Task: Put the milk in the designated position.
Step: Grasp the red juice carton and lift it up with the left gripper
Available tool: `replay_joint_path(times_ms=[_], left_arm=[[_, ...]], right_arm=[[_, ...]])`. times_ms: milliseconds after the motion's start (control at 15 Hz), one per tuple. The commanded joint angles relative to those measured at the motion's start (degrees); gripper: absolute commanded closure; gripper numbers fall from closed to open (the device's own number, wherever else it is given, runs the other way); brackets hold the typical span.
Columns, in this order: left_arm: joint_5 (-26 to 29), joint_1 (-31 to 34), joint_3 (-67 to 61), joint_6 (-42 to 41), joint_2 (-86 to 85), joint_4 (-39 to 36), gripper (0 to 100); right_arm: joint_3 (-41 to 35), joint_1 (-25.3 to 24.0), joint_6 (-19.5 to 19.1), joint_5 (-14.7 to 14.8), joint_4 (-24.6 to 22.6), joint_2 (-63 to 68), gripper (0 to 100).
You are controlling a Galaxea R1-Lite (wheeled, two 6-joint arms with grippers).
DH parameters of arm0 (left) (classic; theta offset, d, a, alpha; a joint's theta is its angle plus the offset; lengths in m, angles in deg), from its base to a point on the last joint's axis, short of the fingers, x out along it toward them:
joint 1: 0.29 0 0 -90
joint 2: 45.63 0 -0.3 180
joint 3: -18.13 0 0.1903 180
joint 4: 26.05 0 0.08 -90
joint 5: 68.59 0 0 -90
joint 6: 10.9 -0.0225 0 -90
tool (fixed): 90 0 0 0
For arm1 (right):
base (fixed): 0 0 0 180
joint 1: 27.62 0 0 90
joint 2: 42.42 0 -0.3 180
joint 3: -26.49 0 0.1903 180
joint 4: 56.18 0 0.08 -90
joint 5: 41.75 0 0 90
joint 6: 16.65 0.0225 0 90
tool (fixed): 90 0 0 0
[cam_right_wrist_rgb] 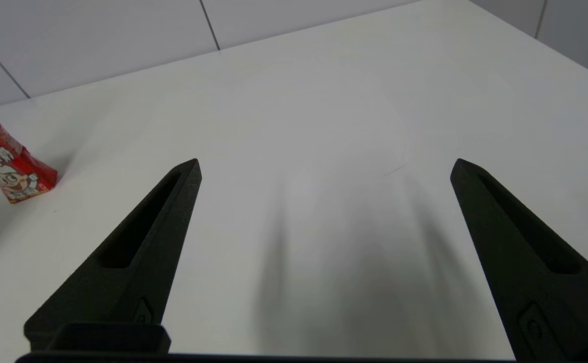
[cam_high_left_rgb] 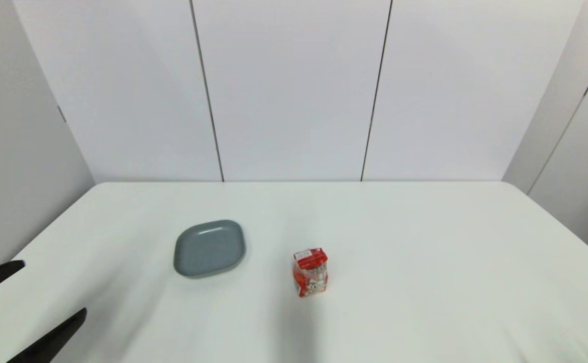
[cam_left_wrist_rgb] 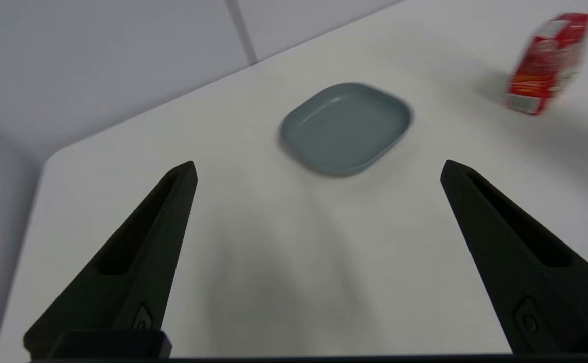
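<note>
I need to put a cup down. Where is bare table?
Bare: the whole stretch right of the milk to the table edge, and the strip behind the plate. The only tighter spot is the gap between plate and milk. Left gripper hovers at the near-left corner.

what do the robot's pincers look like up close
Both the left pincer and the right pincer have two long matte-black fingers tapering to points, each with a slot-like recess along its length and a small screw-like dimple near its base. No cables or markings show.
</note>
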State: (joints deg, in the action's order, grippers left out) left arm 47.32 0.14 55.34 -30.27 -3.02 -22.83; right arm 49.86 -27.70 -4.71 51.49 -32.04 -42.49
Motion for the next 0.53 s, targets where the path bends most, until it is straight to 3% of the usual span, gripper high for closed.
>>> replay_joint_path(times_ms=[67,533], left_arm=[[17.7,-7.3,9.2,-5.9,23.2,-5.9,0],[19.0,-24.2,21.4,-9.5,44.7,-6.4,0]], right_arm=[[0.0,0.0,0.1,0.0,0.0,0.1,0],[0.0,0.0,0.1,0.0,0.0,0.1,0]])
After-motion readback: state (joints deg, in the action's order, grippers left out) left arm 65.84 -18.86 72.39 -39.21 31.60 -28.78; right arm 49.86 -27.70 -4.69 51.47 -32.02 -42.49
